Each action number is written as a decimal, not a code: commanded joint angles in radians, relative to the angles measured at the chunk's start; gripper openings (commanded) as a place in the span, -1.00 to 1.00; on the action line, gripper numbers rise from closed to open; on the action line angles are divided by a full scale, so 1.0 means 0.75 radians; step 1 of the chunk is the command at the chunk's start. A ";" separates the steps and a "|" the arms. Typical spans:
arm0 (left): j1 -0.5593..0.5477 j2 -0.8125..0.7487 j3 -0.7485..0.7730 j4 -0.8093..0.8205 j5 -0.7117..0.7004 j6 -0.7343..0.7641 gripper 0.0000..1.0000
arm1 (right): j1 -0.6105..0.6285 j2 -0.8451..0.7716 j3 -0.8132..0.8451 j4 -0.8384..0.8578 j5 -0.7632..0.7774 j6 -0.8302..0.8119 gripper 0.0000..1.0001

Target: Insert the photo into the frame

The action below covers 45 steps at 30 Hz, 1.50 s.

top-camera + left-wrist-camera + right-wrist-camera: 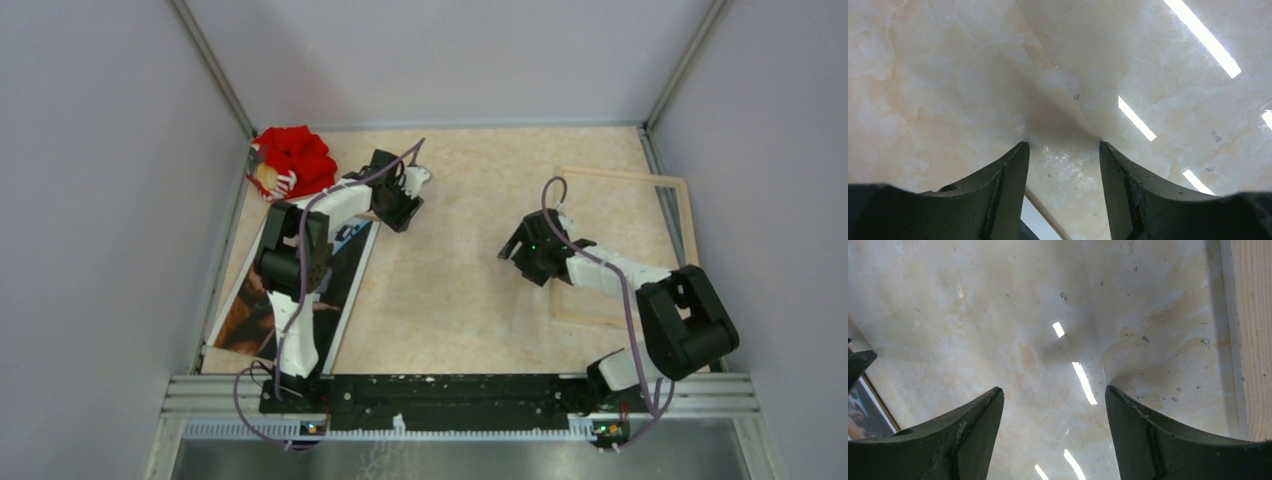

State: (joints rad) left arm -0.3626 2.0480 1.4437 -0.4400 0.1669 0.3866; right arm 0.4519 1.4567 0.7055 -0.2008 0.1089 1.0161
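Calls for bringing the left claw (pixel 399 208), wide and empty, to the photo (pixel 248 312) at 8 o'clock, pinching one edge lightly, while the right claw (pixel 526 254), likewise wide and empty, steadies the frame (pixel 625 175) at 3 o'clock.

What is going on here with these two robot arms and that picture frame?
Nothing is being held at this moment. The large glossy dark photo with a thin white border lies flat at the left side of the table. The thin-railed light wood frame lies flat on the right. The left end effector and the right end effector both hang open over the bare marble-patterned tabletop between the two. The photo is not yet in the frame.
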 commanded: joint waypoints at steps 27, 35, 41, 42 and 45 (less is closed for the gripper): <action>-0.081 0.256 0.116 -0.385 -0.030 0.068 -0.61 | -0.049 -0.157 0.194 -0.319 0.121 -0.060 0.49; 0.036 0.140 0.159 -0.426 0.045 0.056 -0.58 | -0.104 -0.165 0.283 -0.501 0.290 -0.194 0.51; 0.085 0.073 0.073 -0.401 0.083 0.059 -0.57 | -0.101 -0.101 0.221 -0.446 0.221 -0.182 0.51; 0.085 0.069 0.060 -0.399 0.088 0.059 -0.56 | -0.102 -0.079 0.212 -0.434 0.207 -0.176 0.51; 0.081 0.071 0.023 -0.381 0.105 0.054 -0.55 | -0.079 -0.020 0.188 -0.385 0.192 -0.160 0.51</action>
State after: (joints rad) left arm -0.3004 2.0781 1.5330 -0.6315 0.2428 0.4389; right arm 0.3779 1.3949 0.8703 -0.5213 0.2630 0.8974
